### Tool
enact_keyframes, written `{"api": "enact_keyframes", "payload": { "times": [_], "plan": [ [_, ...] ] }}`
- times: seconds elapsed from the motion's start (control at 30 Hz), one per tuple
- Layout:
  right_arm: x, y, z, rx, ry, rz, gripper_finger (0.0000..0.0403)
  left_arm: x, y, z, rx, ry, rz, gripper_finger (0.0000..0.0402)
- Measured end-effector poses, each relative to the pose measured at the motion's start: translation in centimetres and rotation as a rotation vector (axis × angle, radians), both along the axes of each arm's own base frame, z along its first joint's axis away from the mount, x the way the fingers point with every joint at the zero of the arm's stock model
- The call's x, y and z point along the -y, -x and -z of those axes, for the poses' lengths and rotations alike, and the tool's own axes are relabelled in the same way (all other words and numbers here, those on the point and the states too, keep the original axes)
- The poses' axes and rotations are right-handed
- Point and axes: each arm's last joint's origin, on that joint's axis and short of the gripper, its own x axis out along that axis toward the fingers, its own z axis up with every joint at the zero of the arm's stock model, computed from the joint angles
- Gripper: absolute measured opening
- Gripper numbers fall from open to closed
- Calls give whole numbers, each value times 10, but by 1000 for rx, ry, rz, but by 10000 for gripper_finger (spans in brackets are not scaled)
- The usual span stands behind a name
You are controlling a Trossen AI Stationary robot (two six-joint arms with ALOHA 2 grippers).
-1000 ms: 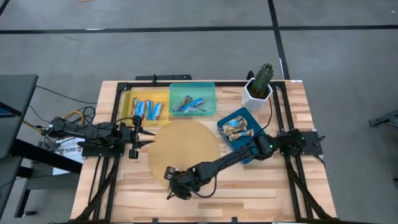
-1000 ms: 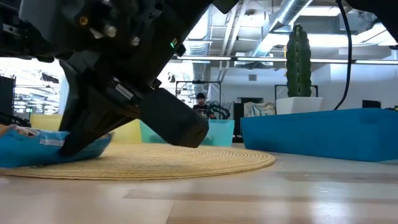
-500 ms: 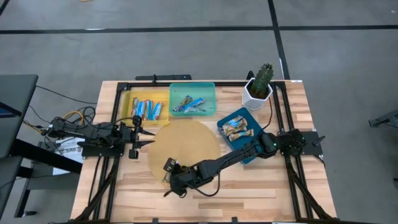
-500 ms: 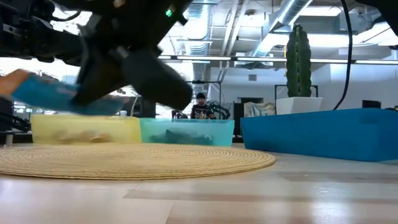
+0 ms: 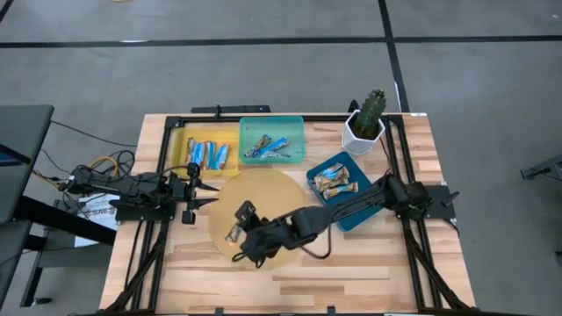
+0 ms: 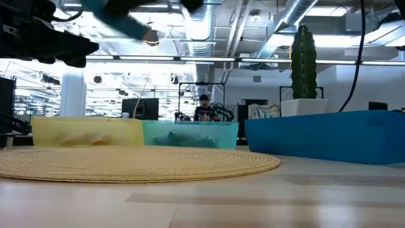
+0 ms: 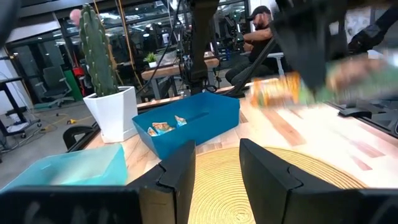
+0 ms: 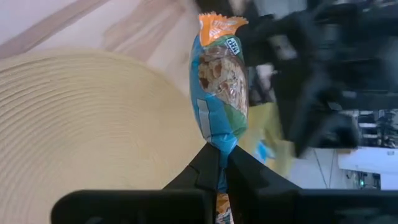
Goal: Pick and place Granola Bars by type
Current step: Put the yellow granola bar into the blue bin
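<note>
Since the earlier frames the right arm has lifted from the near edge of the round woven mat [image 5: 262,213] and moved slightly toward the far side, carrying a granola bar [image 8: 219,93] that previously lay at mat level; the low view now shows only the arm's blurred underside at the top of the picture. The right gripper [image 5: 239,221] is above the left part of the mat, its fingers clamped together on the lower end of the bar's wrapper, which is blue with an orange crimped end and stands out from the fingertips in the right wrist view. The left gripper [image 5: 195,190] waits at the left edge of the table [image 5: 369,263], just beside the mat, pointing toward it, with its fingers [image 7: 180,171] partly apart and nothing between them. Along the far side of the table, the yellow tray [image 5: 181,140] holds several wrapped bars, the teal tray [image 5: 272,122] beside it holds a few more, and the dark blue tray [image 5: 313,175] to the right of the mat holds others. A potted cactus [image 5: 366,118] stands at the far right corner, near the dark blue tray. A person is visible in the room beyond the table.
</note>
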Motion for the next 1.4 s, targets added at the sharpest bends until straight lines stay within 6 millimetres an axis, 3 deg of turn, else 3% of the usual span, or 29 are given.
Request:
{"api": "enact_keyframes", "payload": {
  "times": [0.2, 0.37, 0.7, 1.03, 1.23, 1.4],
  "plan": [
    [19, 17, -48, 75, -54, 47, 8, 0, 0, 0, 0, -3, 0, 119],
    [36, 32, -69, 61, -91, 110, 8, 0, 0, 0, 0, 3, 0, 119],
    [53, 44, -56, -125, -78, 207, 7, 0, 0, 0, 0, -3, 0, 119],
    [87, 71, -41, -409, -73, 477, 7, 0, 0, 0, 0, 3, 0, 119],
    [102, 86, -40, -536, -44, 604, 7, 0, 0, 0, 0, -2, 0, 119],
    [108, 90, -49, -505, -71, 629, 7, 0, 0, 0, 0, -2, 0, 119]
  ]
}}
